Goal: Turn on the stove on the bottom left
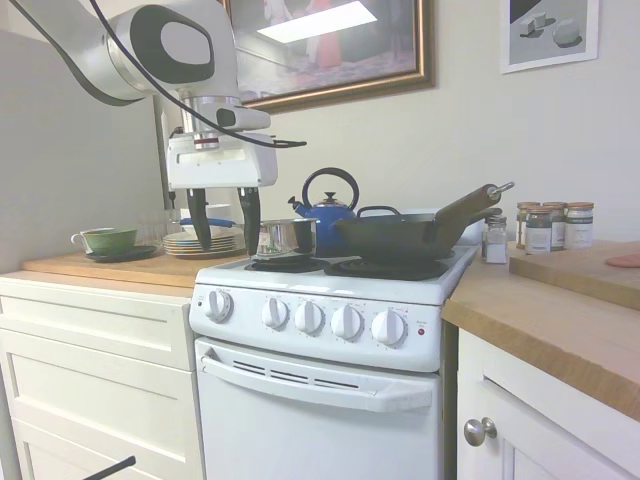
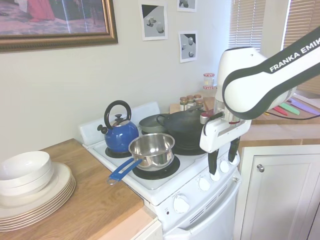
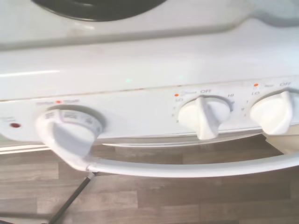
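Wrist view looks down on the stove (image 3: 140, 79) front panel: hard, smooth knobs (image 3: 204, 115) with raised ribs, best pinched across the rib; gripper (image 1: 223, 236) hangs above, fingers apart, holding nothing.

Around me I see a cream wall (image 1: 520, 130) with a gilt-framed painting (image 1: 325, 45) and small prints (image 2: 152, 20), wood counters (image 1: 545, 320) over white cabinets (image 1: 95, 370), blinds (image 2: 250, 22), and a wood-plank floor (image 3: 187, 196).
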